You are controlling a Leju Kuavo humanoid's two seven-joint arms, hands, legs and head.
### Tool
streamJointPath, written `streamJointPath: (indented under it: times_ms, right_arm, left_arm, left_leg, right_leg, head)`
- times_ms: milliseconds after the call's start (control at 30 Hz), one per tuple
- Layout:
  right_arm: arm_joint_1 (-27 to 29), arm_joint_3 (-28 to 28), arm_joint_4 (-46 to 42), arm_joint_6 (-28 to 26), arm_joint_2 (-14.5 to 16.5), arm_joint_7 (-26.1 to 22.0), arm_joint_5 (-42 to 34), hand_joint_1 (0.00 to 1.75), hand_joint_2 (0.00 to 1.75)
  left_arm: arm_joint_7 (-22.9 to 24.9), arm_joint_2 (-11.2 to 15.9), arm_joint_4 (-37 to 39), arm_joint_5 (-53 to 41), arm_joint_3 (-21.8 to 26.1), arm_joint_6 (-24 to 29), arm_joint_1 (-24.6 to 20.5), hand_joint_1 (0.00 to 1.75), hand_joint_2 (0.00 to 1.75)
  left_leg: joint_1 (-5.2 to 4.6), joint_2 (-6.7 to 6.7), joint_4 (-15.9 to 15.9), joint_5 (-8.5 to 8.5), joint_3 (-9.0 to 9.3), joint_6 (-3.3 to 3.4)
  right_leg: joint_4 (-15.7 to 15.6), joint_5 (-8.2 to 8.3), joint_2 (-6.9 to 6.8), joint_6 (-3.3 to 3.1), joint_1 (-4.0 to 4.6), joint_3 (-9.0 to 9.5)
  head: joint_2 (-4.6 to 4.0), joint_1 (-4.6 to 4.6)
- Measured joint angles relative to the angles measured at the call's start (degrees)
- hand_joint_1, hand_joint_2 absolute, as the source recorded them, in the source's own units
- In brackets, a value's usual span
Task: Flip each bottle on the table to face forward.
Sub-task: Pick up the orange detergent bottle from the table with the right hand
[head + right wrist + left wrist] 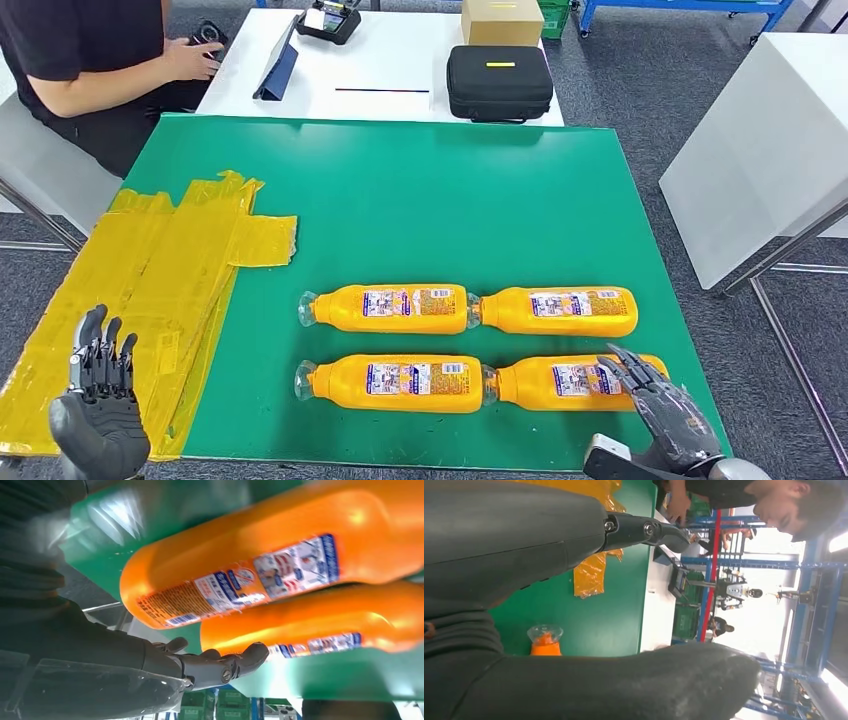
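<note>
Four orange bottles (470, 347) lie on the green table (420, 200); the right hand (665, 405), fingers apart, overlaps the near-right one.

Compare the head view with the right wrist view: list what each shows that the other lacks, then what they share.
Head view alone: all four orange bottles in two rows, such as the far left bottle and the near left bottle, the yellow plastic sheet, the left hand open over it, the black case, and a seated person.

Right wrist view alone: a close, blurred look at the bottles' base ends and small print.

Both: the green mat, the right hand beside the near right bottle, and the far right bottle.
</note>
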Motion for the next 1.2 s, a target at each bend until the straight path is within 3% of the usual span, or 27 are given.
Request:
streamJointPath:
  times_ms: [200,567,833,867,967,1000,1200]
  right_arm:
    - [-2.09,1.46,1.67,0.04,-1.03,2.56,2.86,0.00,1.75]
    - [-3.21,2.08,2.53,0.54,-1.05,2.93,4.14,0.00,1.75]
    - [-9.48,6.52,9.73,5.35,2.98,4.11,11.97,0.00,1.75]
    - [-9.90,6.95,10.07,6.51,3.12,4.41,12.74,0.22,1.75]
    - [-11.15,8.42,10.93,9.34,3.50,4.65,13.48,1.52,1.75]
    - [-11.53,9.01,11.15,10.29,3.62,4.68,13.36,1.73,1.75]
    - [-13.14,12.14,12.01,13.64,4.20,5.75,12.61,1.75,1.75]
  left_arm:
    - [-0.13,0.02,-0.53,0.50,0.63,0.53,1.30,0.00,0.00]
    - [-0.14,0.02,-0.79,0.57,0.80,0.45,1.73,0.00,0.00]
    - [-1.77,0.07,-0.93,2.29,1.45,-0.48,1.74,0.00,0.00]
    - [-1.81,0.07,-0.93,2.36,1.53,-0.48,1.75,0.00,0.00]
    - [-1.99,0.07,-0.93,2.62,1.69,-0.57,1.74,0.00,0.00]
    - [-1.97,0.07,-0.93,2.72,1.78,-0.71,1.72,0.00,0.00]
    - [-0.90,-0.07,-0.95,2.02,2.71,-1.88,1.57,0.00,0.00]
  left_leg:
    - [-0.01,0.00,0.00,-0.01,0.00,0.02]
    - [0.00,0.00,0.00,-0.02,0.01,0.04]
    - [0.00,0.01,0.00,-0.02,0.04,0.04]
    - [0.00,0.01,0.00,-0.03,0.06,0.04]
    - [0.02,0.08,0.00,-0.11,0.23,0.01]
    - [0.03,0.14,-0.01,-0.23,0.36,-0.03]
    - [0.04,0.37,-0.03,-0.80,1.23,0.10]
  right_leg:
    - [0.00,-0.02,-0.01,0.01,-0.01,0.00]
    - [0.00,-0.02,0.00,0.02,-0.01,0.01]
    - [0.00,-0.02,0.00,0.02,0.00,0.02]
    - [0.00,-0.02,0.01,0.02,0.00,0.02]
    - [-0.01,-0.04,0.12,0.00,0.01,0.03]
    - [-0.01,-0.12,0.18,-0.04,0.02,-0.01]
    - [-0.06,-0.54,0.31,-0.12,0.03,0.41]
  head:
    - [0.00,0.01]
    - [0.00,0.01]
    - [0.00,0.01]
    - [0.00,0.01]
    - [0.00,0.02]
    - [0.00,0.02]
    - [0.00,0.02]
